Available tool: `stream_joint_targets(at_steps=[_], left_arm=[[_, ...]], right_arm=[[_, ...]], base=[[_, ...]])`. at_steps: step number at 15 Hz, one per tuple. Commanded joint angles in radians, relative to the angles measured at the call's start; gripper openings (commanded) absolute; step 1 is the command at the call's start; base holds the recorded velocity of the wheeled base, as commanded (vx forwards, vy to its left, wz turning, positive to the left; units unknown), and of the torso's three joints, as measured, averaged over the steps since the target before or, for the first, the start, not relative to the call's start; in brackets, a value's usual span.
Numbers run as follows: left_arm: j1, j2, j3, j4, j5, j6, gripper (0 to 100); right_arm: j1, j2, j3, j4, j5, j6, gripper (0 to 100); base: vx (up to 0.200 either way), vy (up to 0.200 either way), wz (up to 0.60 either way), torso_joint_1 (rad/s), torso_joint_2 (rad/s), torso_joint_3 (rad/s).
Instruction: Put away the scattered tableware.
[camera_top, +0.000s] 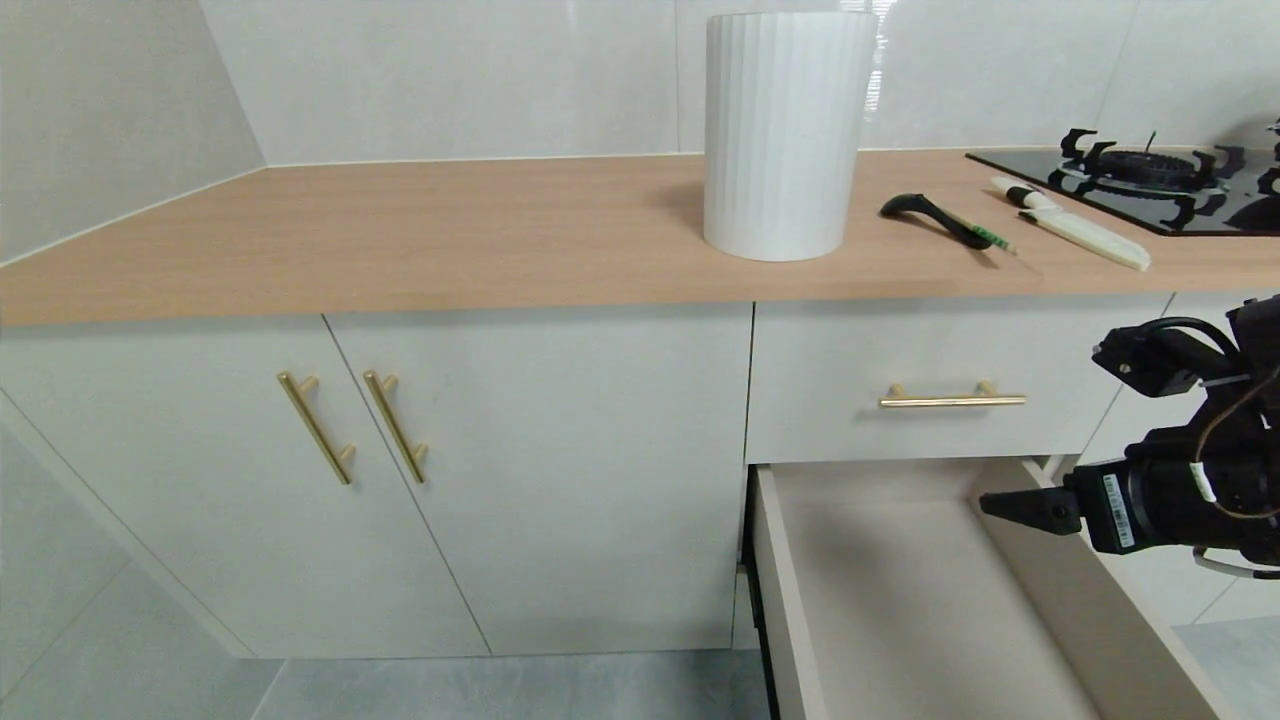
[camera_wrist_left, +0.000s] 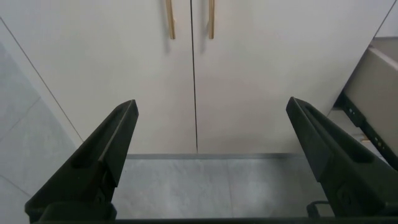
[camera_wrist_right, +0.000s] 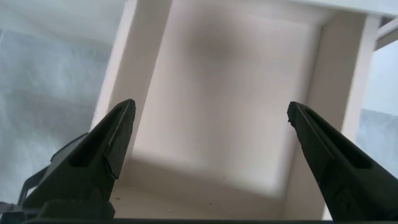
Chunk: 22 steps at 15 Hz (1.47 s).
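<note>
A black spoon (camera_top: 935, 215), a thin green-tipped stick and a white knife (camera_top: 1075, 228) lie on the wooden countertop (camera_top: 450, 230), right of a tall white ribbed canister (camera_top: 782, 135). Below them the lower drawer (camera_top: 780, 560) stands pulled out with nothing inside. My right gripper (camera_top: 1030, 510) hovers over the drawer's right side; in the right wrist view my right gripper (camera_wrist_right: 211, 118) is open, looking down at the drawer floor (camera_wrist_right: 230, 106). My left gripper (camera_wrist_left: 211, 118) is open, low down and facing the cabinet doors (camera_wrist_left: 267, 81), holding nothing.
A black gas hob (camera_top: 1150, 180) takes up the counter's far right. The upper drawer (camera_top: 950, 400) is closed, its gold handle just above the open one. Two cabinet doors with gold handles (camera_top: 315, 427) lie to the left. The open drawer's side (camera_wrist_left: 373, 81) juts out near my left gripper.
</note>
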Motion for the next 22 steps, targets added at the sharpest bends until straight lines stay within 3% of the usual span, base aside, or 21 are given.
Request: stream_joint_targets(at_steps=[1,7,10,12,14,16,20,22], left_arm=[[0.000,0.000,0.000,-0.001,0.001,0.000,100],[-0.002,0.000,0.001,0.000,0.001,0.000,100],[0.000,0.000,0.000,0.000,0.001,0.000,100],[0.000,0.000,0.000,0.000,-0.001,0.000,100],[0.000,0.000,0.001,0.000,0.001,0.000,100],[0.000,0.000,0.000,0.000,0.001,0.000,100],[0.000,0.000,0.001,0.000,0.001,0.000,100],[0.000,0.000,0.000,0.000,0.001,0.000,100]], right_arm=[[0.000,0.000,0.005,0.001,0.000,0.000,100],[0.000,-0.035,-0.020,-0.003,-0.013,-0.006,100],[-0.015,0.019,-0.233,0.087,-0.020,-0.003,100],[-0.049,0.146,-0.494,0.261,-0.023,0.034,100],[-0.058,0.247,-0.626,0.294,-0.101,0.050,100],[-0.060,0.333,-0.652,0.279,-0.190,0.075,100],[-0.060,0.427,-0.655,0.182,-0.205,0.078,100],[-0.058,0.467,-0.652,0.130,-0.265,0.078,100]], base=[[0.000,0.000,0.00,0.095,-0.16,-0.300],[0.000,0.000,0.00,0.138,-0.51,-0.311],[0.000,0.000,0.00,0.172,-0.47,-0.299],[0.000,0.000,0.00,0.110,-0.29,-0.180],[0.000,0.000,0.00,0.041,-0.10,-0.063],[0.000,0.000,0.00,0.000,0.00,0.000],[0.000,0.000,0.00,0.000,0.00,0.000],[0.000,0.000,0.00,0.000,0.00,0.000]])
